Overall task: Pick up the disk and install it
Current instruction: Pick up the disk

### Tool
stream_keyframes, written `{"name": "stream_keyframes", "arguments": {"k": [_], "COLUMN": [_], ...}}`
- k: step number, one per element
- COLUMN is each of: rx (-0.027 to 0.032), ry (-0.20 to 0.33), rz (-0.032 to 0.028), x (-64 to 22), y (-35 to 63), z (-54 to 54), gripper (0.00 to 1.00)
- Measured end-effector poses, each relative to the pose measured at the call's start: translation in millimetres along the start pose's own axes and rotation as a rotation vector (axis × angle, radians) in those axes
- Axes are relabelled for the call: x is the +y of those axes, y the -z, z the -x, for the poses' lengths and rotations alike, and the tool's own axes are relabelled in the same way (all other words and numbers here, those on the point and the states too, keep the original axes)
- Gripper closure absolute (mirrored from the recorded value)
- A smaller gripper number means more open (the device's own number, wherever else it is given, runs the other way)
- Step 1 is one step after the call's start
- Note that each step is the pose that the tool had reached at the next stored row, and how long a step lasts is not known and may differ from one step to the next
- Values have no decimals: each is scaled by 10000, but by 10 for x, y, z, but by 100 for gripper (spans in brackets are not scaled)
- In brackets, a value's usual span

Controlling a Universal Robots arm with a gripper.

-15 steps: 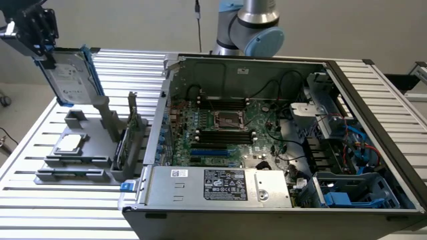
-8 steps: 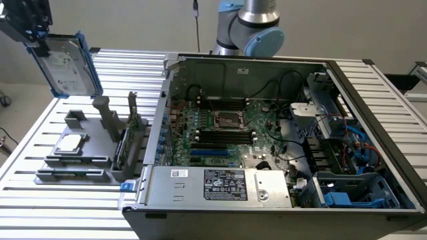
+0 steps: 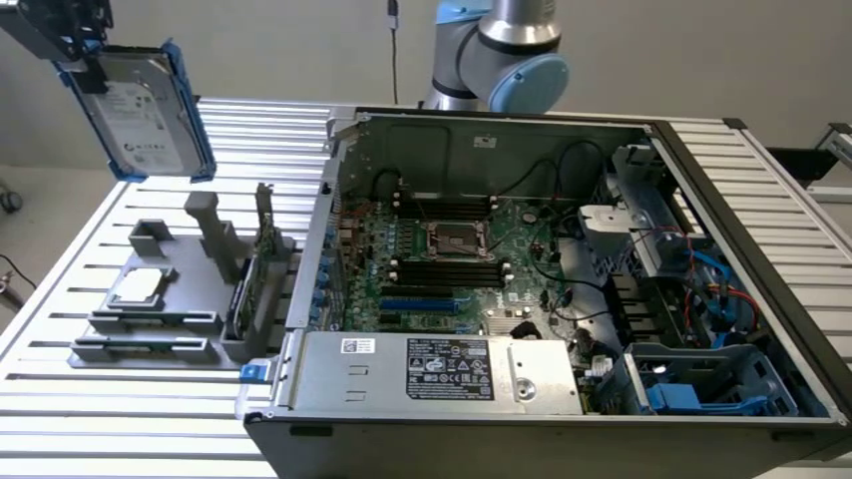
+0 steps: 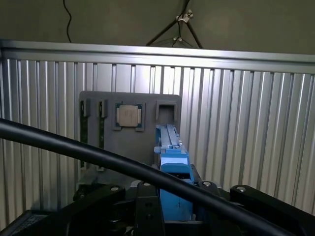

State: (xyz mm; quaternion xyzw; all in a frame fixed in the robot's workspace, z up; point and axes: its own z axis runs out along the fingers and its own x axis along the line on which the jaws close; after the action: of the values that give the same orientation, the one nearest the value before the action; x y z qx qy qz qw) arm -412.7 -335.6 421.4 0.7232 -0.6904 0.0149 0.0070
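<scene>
The disk (image 3: 150, 112), a silver-grey drive with a white label in a blue carrier, hangs in the air at the exterior view's upper left. My gripper (image 3: 78, 58) is shut on its upper end, and the disk tilts a little with its label facing the camera. It is well above the grey holder tray (image 3: 200, 324) and clear of it. In the wrist view the blue edge of the disk (image 4: 172, 164) stands between my dark fingers (image 4: 147, 206), with the grey tray (image 4: 98, 162) far beneath.
An open computer case (image 3: 745, 215) lies on the slatted metal table (image 3: 120, 419), showing its motherboard (image 3: 440, 259) and a blue drive bay (image 3: 692, 394) at its near right corner. The tray holds a small square chip (image 3: 140, 287) and upright cards (image 3: 263, 249). The arm's base (image 3: 500, 55) stands behind the case.
</scene>
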Motion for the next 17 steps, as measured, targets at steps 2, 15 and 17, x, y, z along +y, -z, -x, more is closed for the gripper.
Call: {"name": "stream_keyframes", "arguments": {"k": [2, 15, 17], "rx": [-5, -70, -78], "ry": [45, 184, 192], "rz": [6, 82, 98], "x": [-66, -614, -707], "y": [59, 463, 511], "z": [-5, -44, -51], "gripper": [68, 68, 68]}}
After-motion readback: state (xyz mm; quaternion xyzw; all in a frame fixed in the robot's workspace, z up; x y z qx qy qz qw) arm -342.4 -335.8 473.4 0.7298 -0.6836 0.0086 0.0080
